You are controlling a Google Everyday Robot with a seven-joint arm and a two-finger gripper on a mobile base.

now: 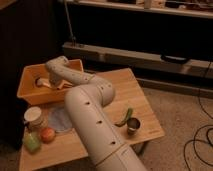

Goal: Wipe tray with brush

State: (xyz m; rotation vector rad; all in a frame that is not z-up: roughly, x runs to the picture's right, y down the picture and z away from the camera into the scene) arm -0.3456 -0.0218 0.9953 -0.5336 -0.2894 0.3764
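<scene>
The tray [29, 96] is a deep yellow-orange bin on the left end of the wooden table. My arm reaches over its right rim and down into it. My gripper [50, 83] is inside the tray, low over its floor near the middle. A small object with a pale rounded end and a dark part [39, 81] sits right at the gripper's left tip; it looks like the brush, held against the tray's floor. The arm's wrist hides the rest of it.
On the table [135, 95] in front of the tray stand a white cup [34, 116], a pale blue-grey cloth [60, 120], an orange fruit [47, 134] and a green fruit [31, 142]. A green vegetable [125, 117] and a metal cup [133, 125] sit at the right. Cables [200, 145] lie on the floor.
</scene>
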